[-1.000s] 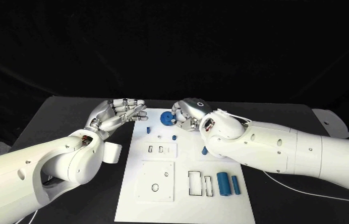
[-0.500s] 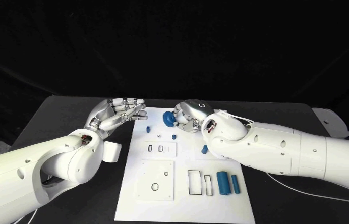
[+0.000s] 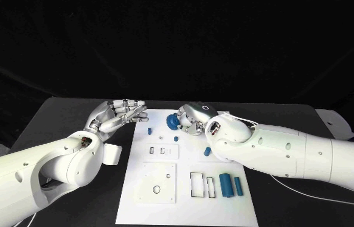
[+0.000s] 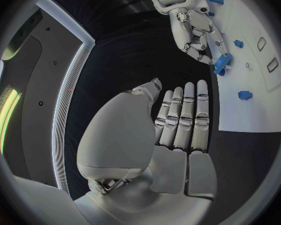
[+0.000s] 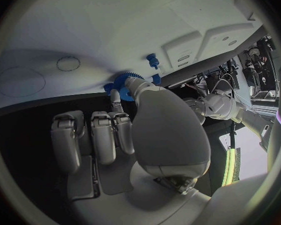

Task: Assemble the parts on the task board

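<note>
Black table [image 3: 73, 109] under a dark backdrop, white task board [image 3: 184, 186] running down the centre of the head view.

Left arm enters from lower left. Left hand [image 3: 122, 115] sits mid-left of frame, just off the board's upper left corner, over bare table. Palm inward, fingers side by side and loosely bent, nothing in them. Left wrist view confirms: fingers [image 4: 184, 117] together, empty, board edge just beyond the tips.

On the board, left to right: small blue peg [image 3: 150, 131] near the upper left edge, another small blue peg [image 3: 176, 138] just right of it. Below those, a raised white block w/ two slots [image 3: 163, 151], then a larger white plate w/ holes [image 3: 158, 182] at lower left of board. Rectangular cut-outs [image 3: 203, 185] lower centre. Two blue cylinders [image 3: 232, 185] lie side by side just right of the cut-outs, lower right of board. One more small blue piece [image 3: 207, 151] shows mid-board, against the right forearm's edge.

Blue gear [image 3: 172, 120] at the board's top centre, held by right hand [image 3: 193, 117], which comes in from the right. Right wrist view: thumb and a finger pinched on the gear [image 5: 123, 80], other fingers curled in below, gear right above the white board surface; contact w/ board can't tell. Left wrist view shows the same pinch [image 4: 222, 62].
</note>
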